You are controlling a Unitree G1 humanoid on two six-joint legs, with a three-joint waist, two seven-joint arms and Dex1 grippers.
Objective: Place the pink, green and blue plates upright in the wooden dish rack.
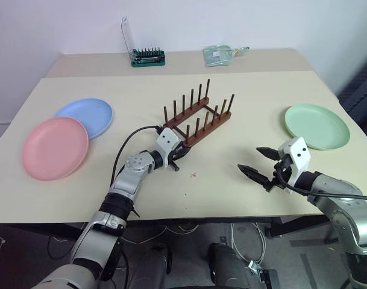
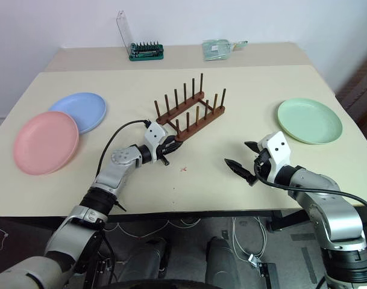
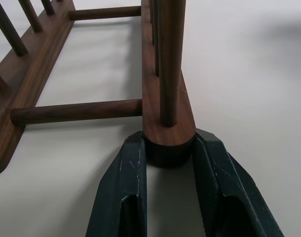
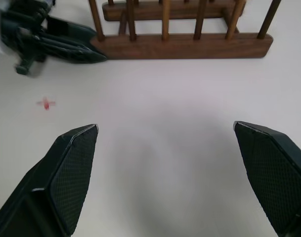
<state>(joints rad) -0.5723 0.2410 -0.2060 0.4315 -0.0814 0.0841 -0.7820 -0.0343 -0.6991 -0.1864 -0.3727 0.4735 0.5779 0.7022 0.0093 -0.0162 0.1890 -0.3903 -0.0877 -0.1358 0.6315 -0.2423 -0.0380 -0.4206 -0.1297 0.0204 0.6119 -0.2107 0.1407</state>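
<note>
The wooden dish rack, dark brown with thin upright pegs, stands mid-tabletop with no plate in it. The left end effector clamps the rounded near end of one base rail. The pink plate overlaps the blue plate at left; the green plate lies flat at right, near the right end effector, whose jaws are spread wide and hold nothing.

The beige counter carries the wooden dish rack near its middle, the pink plate and blue plate touching at its left side, the green plate at its right, a small red cross mark near the front, and, along the back, a green tool set and a clear packet.
</note>
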